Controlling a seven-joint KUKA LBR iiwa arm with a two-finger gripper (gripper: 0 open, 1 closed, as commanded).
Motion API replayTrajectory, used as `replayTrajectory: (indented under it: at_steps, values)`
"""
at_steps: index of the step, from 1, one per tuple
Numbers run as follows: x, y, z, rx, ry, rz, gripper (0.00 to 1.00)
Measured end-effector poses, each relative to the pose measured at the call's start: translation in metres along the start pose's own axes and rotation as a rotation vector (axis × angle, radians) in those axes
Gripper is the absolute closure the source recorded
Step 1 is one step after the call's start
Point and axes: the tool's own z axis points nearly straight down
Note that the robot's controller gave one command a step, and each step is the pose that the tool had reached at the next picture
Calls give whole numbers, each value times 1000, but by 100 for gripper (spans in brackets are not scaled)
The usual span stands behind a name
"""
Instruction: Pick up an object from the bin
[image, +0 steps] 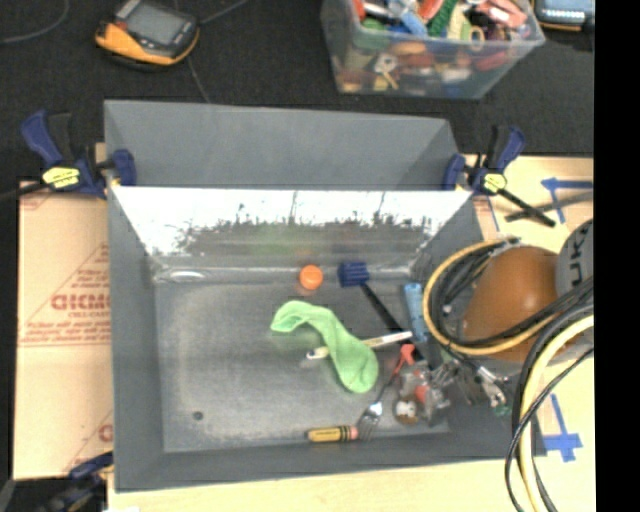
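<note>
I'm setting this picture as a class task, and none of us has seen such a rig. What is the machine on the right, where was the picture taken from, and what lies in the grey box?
This is one picture, taken by a camera looking down into a grey metal bin from above and a little to one side. The machine coming in from the right is a robot arm; the orange dome and the looping cables are parts of it. At its end is the tool, the part that grasps, low in the bin's near right corner. Whether it holds anything cannot be made out.

On the bin's floor lie a limp green cloth near the middle, a small orange ball and a black-handled brush with a blue head by the far wall, and a yellow crayon by the near wall. A few more small things lie jumbled beside the tool.
</note>
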Motion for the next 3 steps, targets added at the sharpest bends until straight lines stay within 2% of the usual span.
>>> replayTrajectory:
  at_steps: [1,2,3]
  values:
    - [-37,24,0,2,-6,9,100]
    - [-24,23,0,3,-2,15,100]
    - [-36,26,-3,6,-11,-15,100]
